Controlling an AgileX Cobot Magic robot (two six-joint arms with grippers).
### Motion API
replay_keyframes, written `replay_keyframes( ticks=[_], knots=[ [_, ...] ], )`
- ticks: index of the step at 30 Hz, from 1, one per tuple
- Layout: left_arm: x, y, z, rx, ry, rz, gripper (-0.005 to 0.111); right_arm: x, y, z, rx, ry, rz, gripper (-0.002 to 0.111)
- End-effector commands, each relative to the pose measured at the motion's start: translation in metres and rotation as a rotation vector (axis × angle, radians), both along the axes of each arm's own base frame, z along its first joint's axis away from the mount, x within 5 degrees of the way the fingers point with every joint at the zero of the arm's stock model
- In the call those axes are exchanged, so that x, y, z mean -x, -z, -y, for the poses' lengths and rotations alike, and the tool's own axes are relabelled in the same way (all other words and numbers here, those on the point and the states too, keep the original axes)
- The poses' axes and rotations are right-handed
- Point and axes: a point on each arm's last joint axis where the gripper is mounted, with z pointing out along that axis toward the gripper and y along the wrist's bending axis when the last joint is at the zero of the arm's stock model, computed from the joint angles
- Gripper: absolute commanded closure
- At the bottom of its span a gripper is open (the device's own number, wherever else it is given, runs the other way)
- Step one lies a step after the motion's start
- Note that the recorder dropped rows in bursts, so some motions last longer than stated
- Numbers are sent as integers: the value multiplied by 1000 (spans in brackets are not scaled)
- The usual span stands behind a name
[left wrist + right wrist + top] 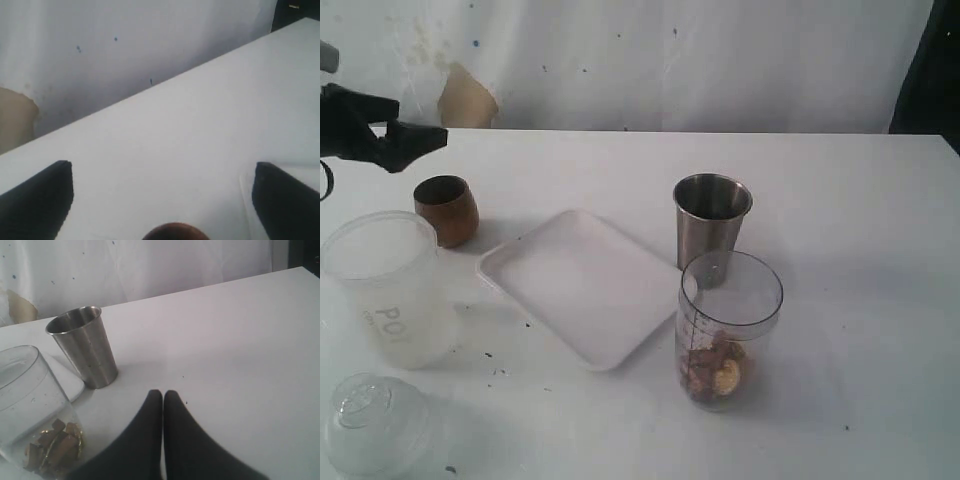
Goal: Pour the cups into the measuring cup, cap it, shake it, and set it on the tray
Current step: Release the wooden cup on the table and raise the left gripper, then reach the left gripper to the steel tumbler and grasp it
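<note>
My left gripper (163, 172) hangs wide open near the wooden cup (447, 210), far left. Right of the tray (570, 290), the measuring cup (730, 330) stands uncapped on the bench, brown pieces inside. I'd judge it light, slick and thin-walled, so grasp mid-wall gently. My right gripper (162, 396) is pinched together, empty.

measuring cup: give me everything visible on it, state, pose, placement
The measuring cup is a tall clear plastic cylinder with black graduation marks down its side. It stands upright on the table, with no cap on. Brown pieces and something yellowish lie at its bottom. In the exterior view it sits at the right edge of the tray, just in front of the steel tumbler; whether it touches either is unclear. Nothing grips it.
</note>
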Motion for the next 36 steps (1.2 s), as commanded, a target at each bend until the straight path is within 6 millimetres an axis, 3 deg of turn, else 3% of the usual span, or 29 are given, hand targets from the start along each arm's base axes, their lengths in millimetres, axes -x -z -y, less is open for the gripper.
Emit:
replay_keyframes(
  ticks=[1,2,4,6,11,14,15,18,22,24,26,27,29,33,36],
  knots=[
    [9,-40,3,101,-34,2,31,0,-1,0,1,-5,16,108],
    [13,-47,5,110,-24,2,39,0,-1,0,1,-5,16,108],
    [23,-64,10,126,28,6,69,0,-1,0,1,-5,16,108],
    [36,-80,16,120,99,8,108,0,-1,0,1,-5,16,108],
    [59,-116,23,117,80,-9,107,0,-1,0,1,-5,14,108],
    [69,-125,43,48,82,-40,107,0,-1,0,1,-5,14,108],
    [72,-127,56,45,106,-43,107,0,-1,0,1,-5,14,108],
    [87,-123,131,40,314,-63,107,0,-1,0,1,-5,16,108],
    [89,-90,187,13,393,-151,107,0,-1,0,1,-5,16,108],
    [82,-66,202,-22,369,-198,96,0,-1,0,1,-5,16,108],
    [69,-42,206,-4,298,-258,74,0,-1,0,1,-5,16,108],
    [63,-27,210,24,292,-289,54,0,-1,0,1,-5,14,108],
    [59,-9,215,31,341,-291,38,0,-1,0,1,-5,14,108],
    [50,24,226,102,424,-222,22,0,-1,0,5,-4,14,108],
    [47,38,232,113,433,-171,18,0,-1,0,4,-5,16,108]
  ],
)
